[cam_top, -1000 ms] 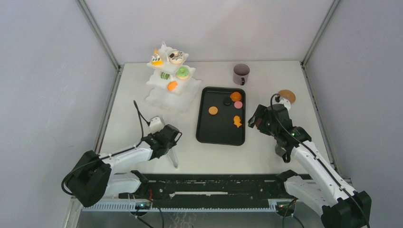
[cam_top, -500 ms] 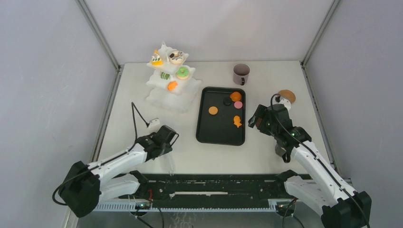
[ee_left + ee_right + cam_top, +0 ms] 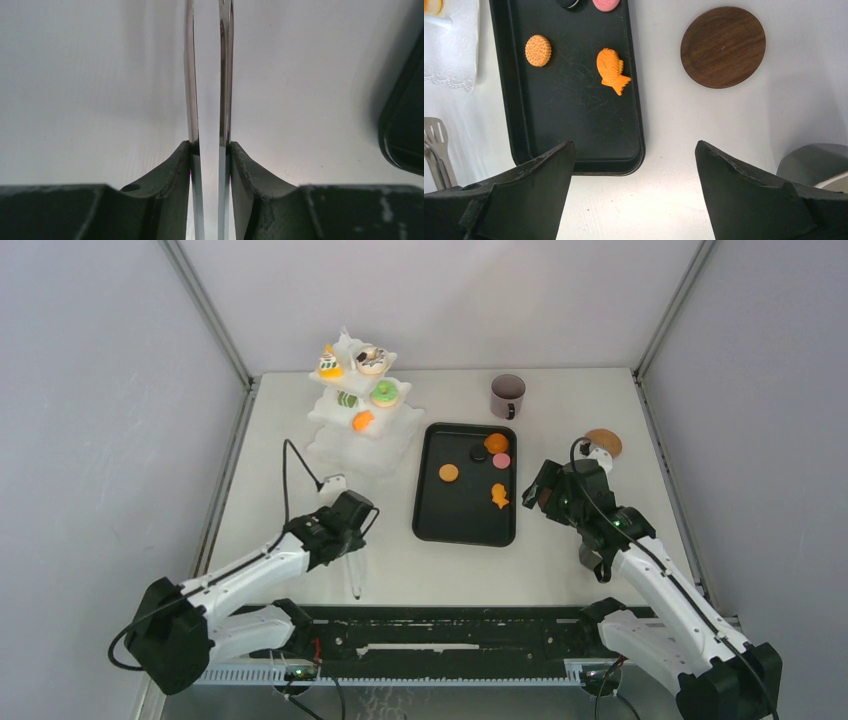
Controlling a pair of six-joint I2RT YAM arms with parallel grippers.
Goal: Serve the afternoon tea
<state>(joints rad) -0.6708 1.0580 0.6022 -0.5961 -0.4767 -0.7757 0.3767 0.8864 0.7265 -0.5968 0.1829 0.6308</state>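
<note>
While both arms hang low over the near half of the table [image 3: 560,410], left gripper [image 3: 350,540]: fingers pressed together on a pair of metal tongs [image 3: 356,575]. In the wrist view the two blades run between the pads. The tongs point toward the near edge, left of the tray.
right gripper [image 3: 634,145]: jaws wide apart with nothing between them, hovering just right of the tray's near right corner.
black tray [image 3: 465,520]: lies flat in the middle of the table, its long side running near to far.
pastries on the tray: an orange fish-shaped cake [image 3: 499,496] sits toward the right side. A round tan biscuit [image 3: 449,473] lies to its left. At the far end a pink round [image 3: 501,461], a dark cookie [image 3: 478,453] and an orange pastry [image 3: 496,443] sit close together.
white tiered stand [image 3: 345,445]: just left of the tray's far end.
pastries on the stand: a yellow cake [image 3: 328,364] and a chocolate-topped doughnut [image 3: 371,360] are on top. Below them are a green doughnut [image 3: 385,393], a green striped piece [image 3: 347,399] and an orange piece [image 3: 362,421].
dark mug [image 3: 507,395]: upright on the table, beyond the tray's far right corner and apart from it.
wooden coaster [image 3: 603,442]: right of the tray, just beyond the right gripper.
</note>
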